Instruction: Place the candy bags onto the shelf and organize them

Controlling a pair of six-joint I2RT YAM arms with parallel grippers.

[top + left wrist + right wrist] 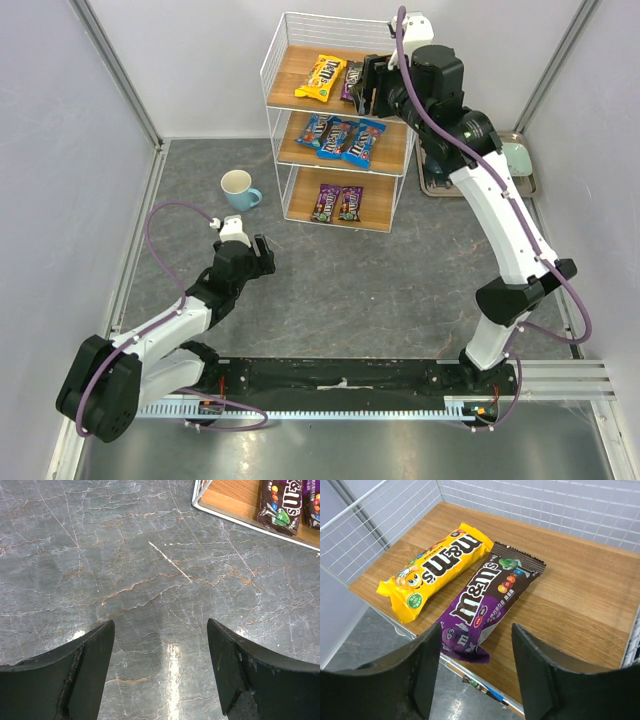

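- The right claw (475, 650) is spread wide and grips nothing. It hangs just above the near end of a purple bag (487, 600).
- That bag lies flat on the top board (580, 595) of the shelf (292, 72), and its lower tip seems to poke over the front wire.
- A yellow bag (437, 565) lies just beside it on the left, roughly parallel.
- The shelf stands at the middle of the desk's (400, 290) far edge.
- Three blue bags (340, 138) sit in a row on the middle board, and two more purple bags (338, 203) lie side by side on the bottom board.
- The left claw (160, 630) is also released and empty. It hovers over bare desk left of the middle, just short of the shelf.
- A cup (238, 188) stands just left of the shelf.
- No bag shows on the desk, so placing looks finished, with all seven shelved.
- What remains is probably tidying: nudging the overhanging purple bag fully onto its board, then backing the right arm out.
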